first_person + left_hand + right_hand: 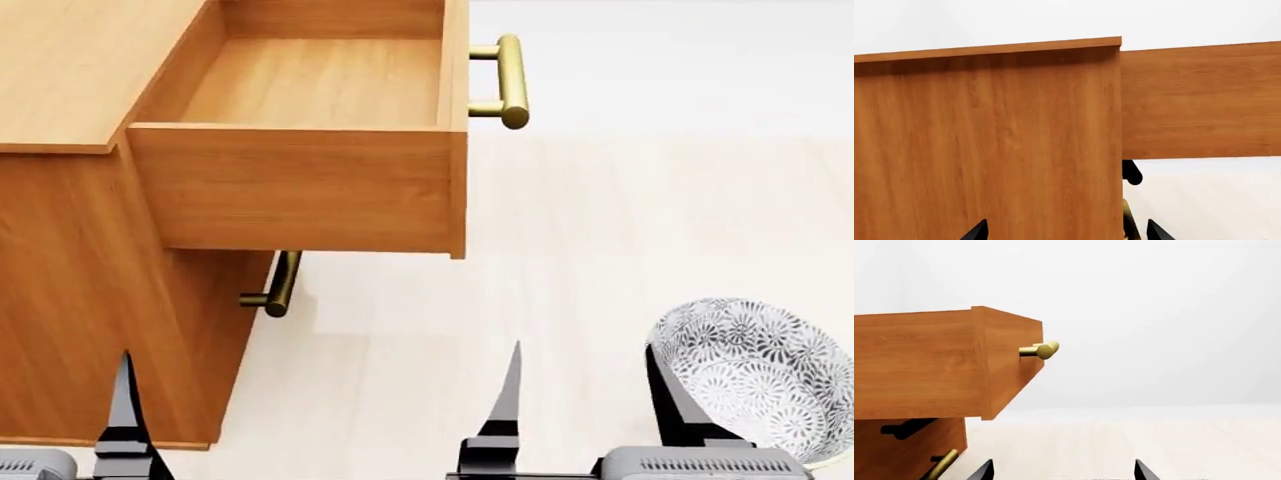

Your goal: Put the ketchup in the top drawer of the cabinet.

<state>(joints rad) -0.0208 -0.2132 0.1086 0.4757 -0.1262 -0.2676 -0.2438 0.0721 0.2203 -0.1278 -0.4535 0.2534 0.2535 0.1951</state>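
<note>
Top drawer (300, 185) pulled out of cabinet (80, 60), interior bare. Right gripper (587, 400) jaws apart, holding nothing, patterned bowl (761, 375) just right. Left gripper (1064, 231) jaws apart.

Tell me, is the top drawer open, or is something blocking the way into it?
The top drawer is pulled out from the cabinet, and the part of its inside that shows is bare. Nothing visible blocks its open top. The ketchup shows in no view, so its path cannot be judged. Both grippers, left and right, are open with nothing between their fingers.
</note>
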